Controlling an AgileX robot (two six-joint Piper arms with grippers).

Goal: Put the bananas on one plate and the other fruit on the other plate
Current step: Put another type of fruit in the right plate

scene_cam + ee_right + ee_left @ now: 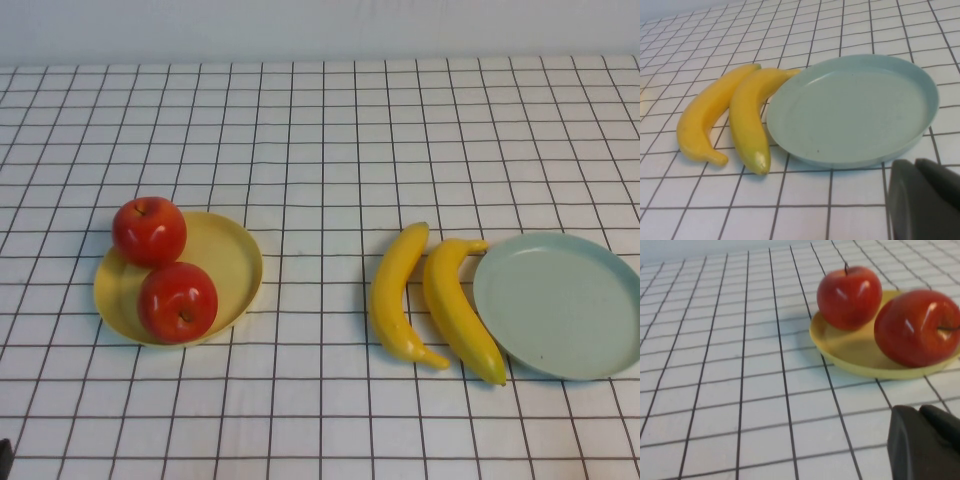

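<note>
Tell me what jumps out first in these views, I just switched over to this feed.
Two shiny red apples sit on the pale yellow plate at the table's left. To the right, two yellow bananas lie on the checked cloth beside the bare blue-green plate, the nearer one touching its rim. The left gripper and right gripper are both shut, low near the table's front edge, holding nothing.

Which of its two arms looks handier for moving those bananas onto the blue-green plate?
Probably the right. The bananas lie beside the blue-green plate on the robot's right, close before the shut right gripper. The left gripper, also shut, sits by the apples on the yellow plate.
</note>
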